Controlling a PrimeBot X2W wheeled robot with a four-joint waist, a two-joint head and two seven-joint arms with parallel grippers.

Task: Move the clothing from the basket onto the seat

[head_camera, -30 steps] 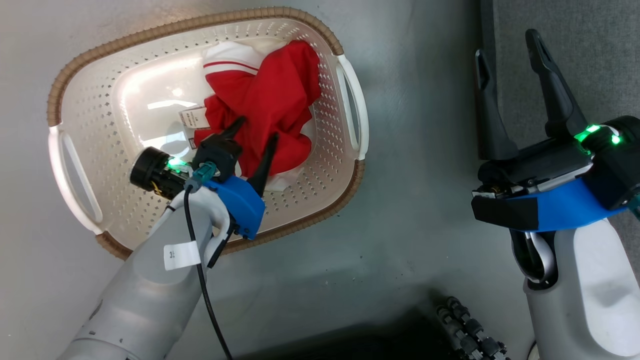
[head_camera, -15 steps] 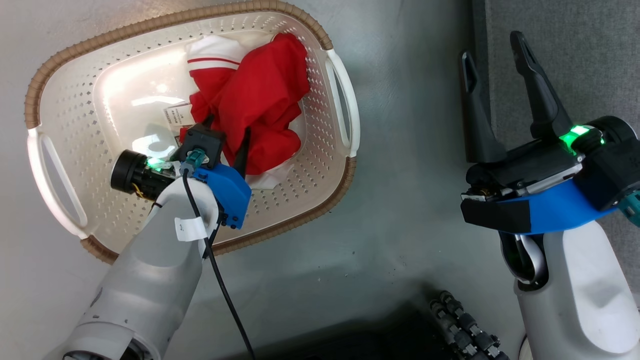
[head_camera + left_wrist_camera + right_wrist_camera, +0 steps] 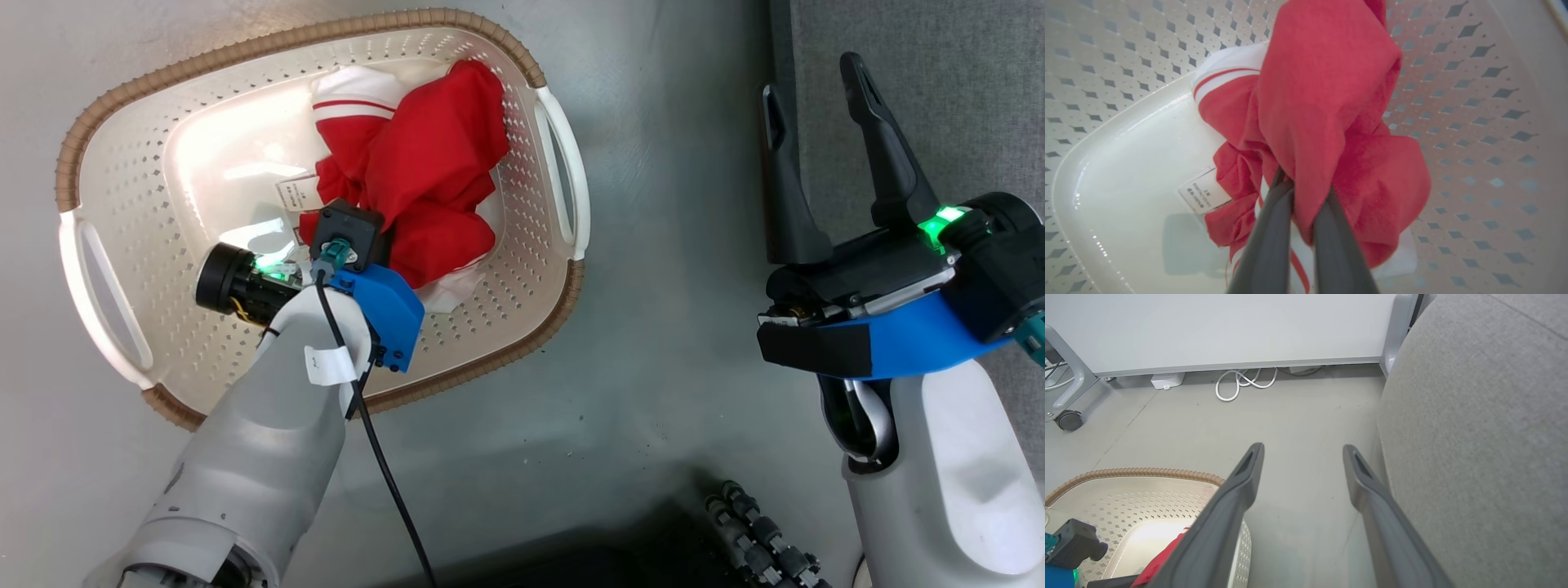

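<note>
Left end effector [image 3: 1306, 196] is down inside the laundry basket [image 3: 245, 51], fingers pinched almost together on a fold of the red clothing [image 3: 433, 163]. It's a thin pinch high on the heap, I'd guess so the fabric lifts free of the perforated wall it's bunched against. The striped white-and-red piece [image 3: 1224, 77] lies partly underneath, so it might drag along or drop back. Right end effector [image 3: 810, 77] hangs wide open, holding nothing, by the edge of the grey couch seat [image 3: 1474, 437], probably parked out of the carry path.

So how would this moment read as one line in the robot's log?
left pincer: shut on clothing | clothing: in basket | right pincer: open, beside seat
</note>
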